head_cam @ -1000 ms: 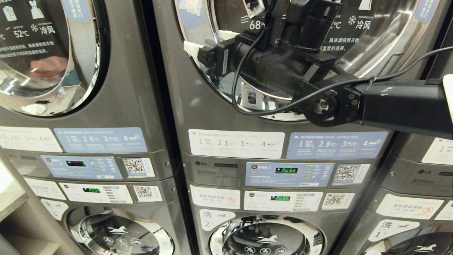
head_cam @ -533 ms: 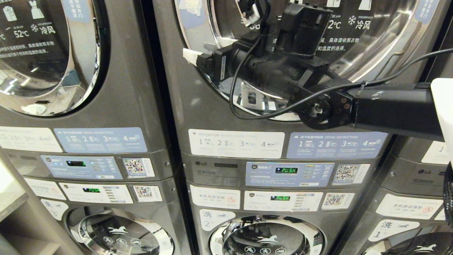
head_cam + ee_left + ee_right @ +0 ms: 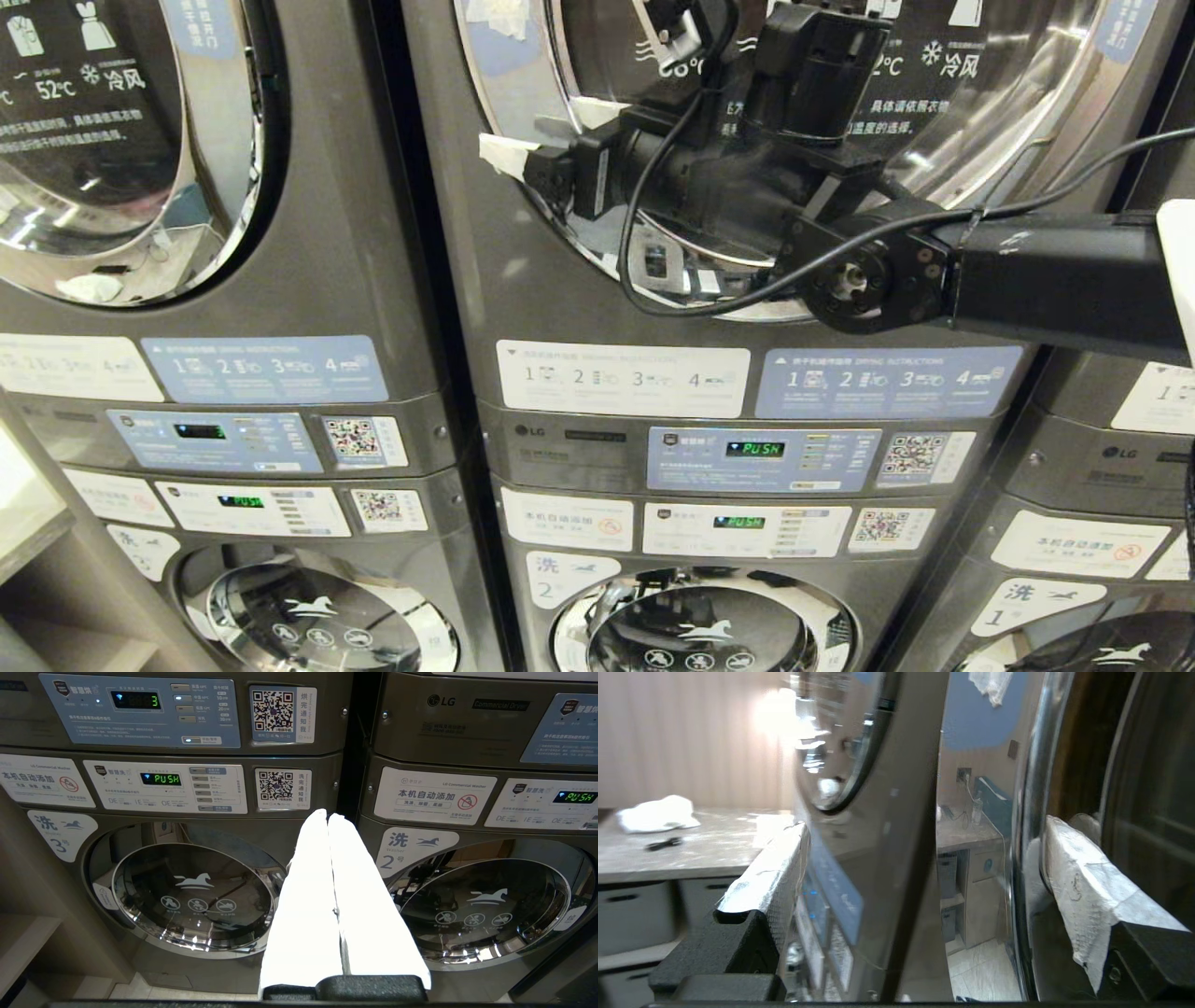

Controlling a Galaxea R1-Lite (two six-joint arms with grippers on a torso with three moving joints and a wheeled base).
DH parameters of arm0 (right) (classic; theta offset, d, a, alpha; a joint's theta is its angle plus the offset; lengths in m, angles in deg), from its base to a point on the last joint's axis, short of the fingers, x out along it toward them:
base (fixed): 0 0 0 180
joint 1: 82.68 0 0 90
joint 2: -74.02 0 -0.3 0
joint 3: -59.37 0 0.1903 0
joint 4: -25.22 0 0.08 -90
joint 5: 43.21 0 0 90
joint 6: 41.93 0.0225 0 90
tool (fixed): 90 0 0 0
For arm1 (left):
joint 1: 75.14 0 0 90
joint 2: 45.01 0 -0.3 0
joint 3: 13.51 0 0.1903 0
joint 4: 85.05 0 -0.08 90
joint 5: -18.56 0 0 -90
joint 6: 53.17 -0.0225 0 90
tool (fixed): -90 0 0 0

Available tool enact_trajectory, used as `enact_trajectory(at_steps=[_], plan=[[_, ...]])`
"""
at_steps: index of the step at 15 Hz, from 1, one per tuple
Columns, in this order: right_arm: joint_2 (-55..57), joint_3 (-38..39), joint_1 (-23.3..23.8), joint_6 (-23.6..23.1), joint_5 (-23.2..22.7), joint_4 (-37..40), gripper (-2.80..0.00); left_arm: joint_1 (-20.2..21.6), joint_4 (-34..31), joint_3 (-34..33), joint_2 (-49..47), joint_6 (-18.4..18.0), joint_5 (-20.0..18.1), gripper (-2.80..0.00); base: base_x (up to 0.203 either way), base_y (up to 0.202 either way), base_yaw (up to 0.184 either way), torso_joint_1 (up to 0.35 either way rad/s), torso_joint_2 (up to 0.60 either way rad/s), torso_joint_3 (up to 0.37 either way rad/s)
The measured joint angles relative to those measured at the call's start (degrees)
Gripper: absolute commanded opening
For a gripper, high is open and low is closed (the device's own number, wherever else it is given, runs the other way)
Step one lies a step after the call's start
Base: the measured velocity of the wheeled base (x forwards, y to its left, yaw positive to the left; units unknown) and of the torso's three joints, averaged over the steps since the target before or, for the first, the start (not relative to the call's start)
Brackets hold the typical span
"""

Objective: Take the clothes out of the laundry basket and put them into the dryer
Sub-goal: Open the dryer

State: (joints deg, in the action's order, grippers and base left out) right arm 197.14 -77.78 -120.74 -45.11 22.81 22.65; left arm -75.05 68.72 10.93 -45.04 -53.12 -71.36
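Observation:
The dryer is the upper middle machine, and its round chrome-rimmed door [image 3: 990, 112] is closed. My right gripper [image 3: 541, 131] is open at the door's left edge, with nothing between its white-taped fingers [image 3: 504, 152]. In the right wrist view the right gripper [image 3: 924, 826] straddles the chrome rim [image 3: 1029, 812]: one finger lies over the glass, the other over the grey front panel. My left gripper [image 3: 327, 814] is parked low in front of the washers and is shut on nothing. The laundry basket and the clothes are out of view.
A second dryer door [image 3: 140, 140] is on the left and another machine [image 3: 1102, 448] on the right. Control panels [image 3: 761, 457] sit below the dryer, with washer doors [image 3: 700, 625] under them. To the left, a counter [image 3: 691, 854] holds a crumpled white cloth [image 3: 658, 812].
My right wrist has tilted a little, so the fingertips have shifted slightly along the door's left rim. The gripper has stayed open.

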Motion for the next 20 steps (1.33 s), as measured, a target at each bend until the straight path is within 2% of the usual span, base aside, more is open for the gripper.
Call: enact_trajectory(at_steps=[6,12,20], plan=[[-3.3,0.3,-0.1,0.5,-11.7,5.3,0.0,0.0,0.0,0.0,0.0,0.0,0.0,-2.8,0.0,0.0,0.0,0.0,0.0,0.0],[-12.7,8.4,-0.2,0.5,-13.8,7.5,0.0,0.0,0.0,0.0,0.0,0.0,0.0,-2.8,0.0,0.0,0.0,0.0,0.0,0.0],[-27.9,25.0,-0.5,-0.2,-17.4,8.4,0.0,0.0,0.0,0.0,0.0,0.0,0.0,-2.8,0.0,0.0,0.0,0.0,0.0,0.0]])
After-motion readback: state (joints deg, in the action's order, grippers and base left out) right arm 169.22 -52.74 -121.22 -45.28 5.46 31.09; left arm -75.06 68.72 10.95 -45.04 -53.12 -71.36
